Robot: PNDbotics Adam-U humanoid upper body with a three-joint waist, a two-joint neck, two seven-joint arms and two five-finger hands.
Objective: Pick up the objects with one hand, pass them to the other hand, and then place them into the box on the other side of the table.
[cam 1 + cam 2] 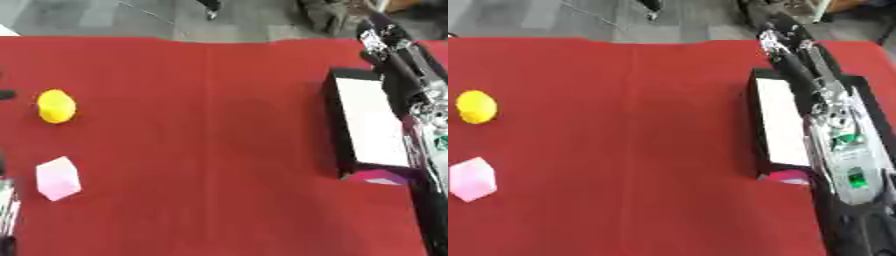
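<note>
The red desk (210, 150) fills the view. At 3 o'clock lies the black box (367, 125), white inside, the right arm (837, 130) stretched over it; its hand (785, 37) is at 1 o'clock, and whether the fingers are apart or together I cannot tell. A magenta print is on the box's near end. At 9 o'clock are the pink block (58, 178) and the yellow object (56, 106).

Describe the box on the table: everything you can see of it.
The box is a long black rectangle with low walls and a flat white inside, open at the top. It lies flat on the red cloth at the table's right side, its long side running away from the camera. The right arm stretches over its right edge and hides that side. A magenta print is on its near end.
</note>
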